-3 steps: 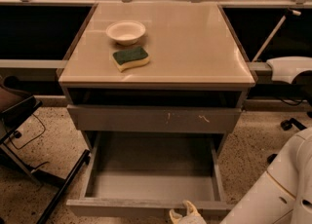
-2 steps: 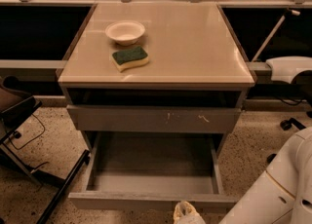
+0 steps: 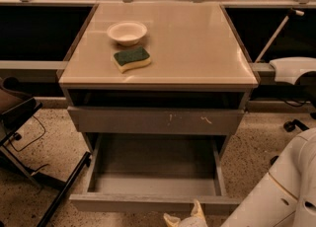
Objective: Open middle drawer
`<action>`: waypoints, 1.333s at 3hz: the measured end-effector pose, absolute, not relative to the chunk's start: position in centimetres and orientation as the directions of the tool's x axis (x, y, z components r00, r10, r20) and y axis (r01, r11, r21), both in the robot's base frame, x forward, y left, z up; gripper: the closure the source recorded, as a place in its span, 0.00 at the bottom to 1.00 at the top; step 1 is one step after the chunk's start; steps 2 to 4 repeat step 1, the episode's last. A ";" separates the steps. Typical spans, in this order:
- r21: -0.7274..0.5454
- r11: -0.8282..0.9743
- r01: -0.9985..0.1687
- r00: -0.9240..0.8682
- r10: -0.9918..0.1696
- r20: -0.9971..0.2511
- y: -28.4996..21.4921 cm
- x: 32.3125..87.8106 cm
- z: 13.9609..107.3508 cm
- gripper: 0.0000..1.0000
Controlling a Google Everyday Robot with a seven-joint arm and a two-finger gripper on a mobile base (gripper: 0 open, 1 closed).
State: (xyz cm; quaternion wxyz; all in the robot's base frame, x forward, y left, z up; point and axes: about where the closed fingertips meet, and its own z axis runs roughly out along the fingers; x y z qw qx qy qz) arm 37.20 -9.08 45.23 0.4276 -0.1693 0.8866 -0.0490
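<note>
The middle drawer (image 3: 148,203) is pulled far out of the grey cabinet, and its bare grey inside (image 3: 154,164) shows. Its flat handleless front faces me at the bottom of the view. My gripper (image 3: 185,217) is pale yellowish and sits at the bottom edge of the view. It is just below the drawer front, right of centre, and mostly cut off by the frame. Above the open drawer is the shut grey drawer front with white scratches (image 3: 158,121).
A tan tabletop (image 3: 197,38) carries a white bowl (image 3: 127,32) and a green-and-yellow sponge (image 3: 131,58). My white arm body (image 3: 281,186) fills the lower right. A black chair base (image 3: 29,142) stands at the left on the speckled floor.
The drawer front sits slightly higher in the view than before, and my gripper is a little lower below it. The bowl and sponge have not moved.
</note>
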 end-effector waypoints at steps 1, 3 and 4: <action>-0.232 0.938 -0.258 -0.577 -0.342 -0.742 -9.1 37.2 45.2 0.00; -0.232 0.938 -0.258 -0.577 -0.342 -0.742 -9.1 37.2 45.2 0.00; -0.232 0.938 -0.258 -0.577 -0.342 -0.742 -9.1 37.2 45.2 0.00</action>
